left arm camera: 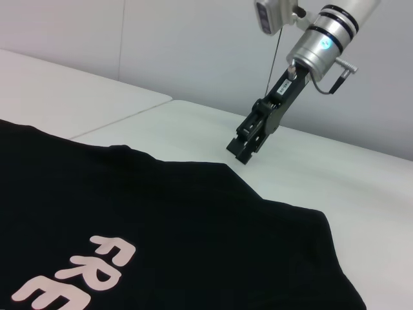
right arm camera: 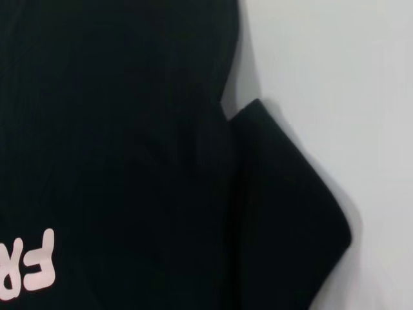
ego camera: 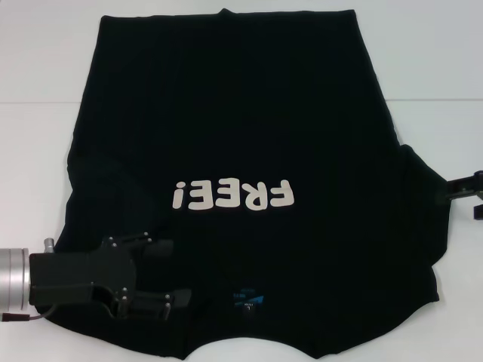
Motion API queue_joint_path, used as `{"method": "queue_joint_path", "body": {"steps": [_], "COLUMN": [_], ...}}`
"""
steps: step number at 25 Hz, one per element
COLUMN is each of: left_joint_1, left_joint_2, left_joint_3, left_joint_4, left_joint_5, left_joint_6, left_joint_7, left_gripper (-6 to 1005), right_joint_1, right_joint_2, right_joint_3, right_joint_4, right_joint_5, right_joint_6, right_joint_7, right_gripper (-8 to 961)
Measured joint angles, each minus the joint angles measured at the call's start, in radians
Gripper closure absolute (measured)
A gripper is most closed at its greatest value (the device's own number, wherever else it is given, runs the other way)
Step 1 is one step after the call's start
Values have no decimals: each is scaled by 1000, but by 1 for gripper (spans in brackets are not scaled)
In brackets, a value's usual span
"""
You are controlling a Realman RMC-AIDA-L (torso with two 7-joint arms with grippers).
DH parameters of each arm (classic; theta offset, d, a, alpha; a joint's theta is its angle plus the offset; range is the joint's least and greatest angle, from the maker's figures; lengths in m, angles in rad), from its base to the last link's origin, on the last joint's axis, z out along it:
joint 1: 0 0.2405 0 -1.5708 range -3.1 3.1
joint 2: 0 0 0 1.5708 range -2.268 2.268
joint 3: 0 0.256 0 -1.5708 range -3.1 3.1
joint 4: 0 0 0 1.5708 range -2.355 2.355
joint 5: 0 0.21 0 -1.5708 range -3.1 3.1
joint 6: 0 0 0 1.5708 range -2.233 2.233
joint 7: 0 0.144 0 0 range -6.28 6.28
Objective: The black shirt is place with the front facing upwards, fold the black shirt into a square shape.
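**Shirt-folding station: fold not yet begun**

Left gripper [ego camera: 172,273]: low over the black shirt [ego camera: 241,151] at the collar end, on the robot's left side, beside the small blue neck label [ego camera: 247,299]. Fingers spread apart, holding nothing.

Right gripper [left arm camera: 244,150]: off the cloth, over bare table beside the right sleeve [right arm camera: 290,213]; in the left wrist view its fingers are spread apart with nothing between them.

Shirt: laid flat, front up, collar towards the robot and hem at the far edge; "FREE!" lettering [ego camera: 232,196] reads upside down from the head camera. Both sleeves out, body at full width. No fold appears made, so every fold towards a square seems still to come, sleeves and sides first.

Surface: white table [ego camera: 38,151], with a seam line crossing it behind the shirt.

Room: plain pale wall [left arm camera: 161,39] beyond the table.
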Motion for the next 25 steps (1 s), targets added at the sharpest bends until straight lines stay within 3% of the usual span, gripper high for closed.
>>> {"method": "queue_joint_path", "body": {"steps": [13, 18, 25], "left_joint_1": [2, 2, 2], "left_joint_2": [0, -1, -3], "left_joint_3": [0, 0, 0], "left_joint_4": [-2, -2, -2], "left_joint_5": [2, 16, 20], "left_joint_6": [-2, -6, -6], "left_joint_7": [-2, -10, -12], "left_gripper": [81, 81, 81], "right_joint_1": [10, 12, 19], "right_joint_2": [51, 55, 58], "right_joint_3": [-40, -47, -47], "right_joint_4": [14, 30, 38], "right_joint_5": [-2, -2, -2], "right_joint_6": [67, 84, 89], "right_joint_7": [-5, -9, -25], "right_gripper": [34, 103, 130]}}
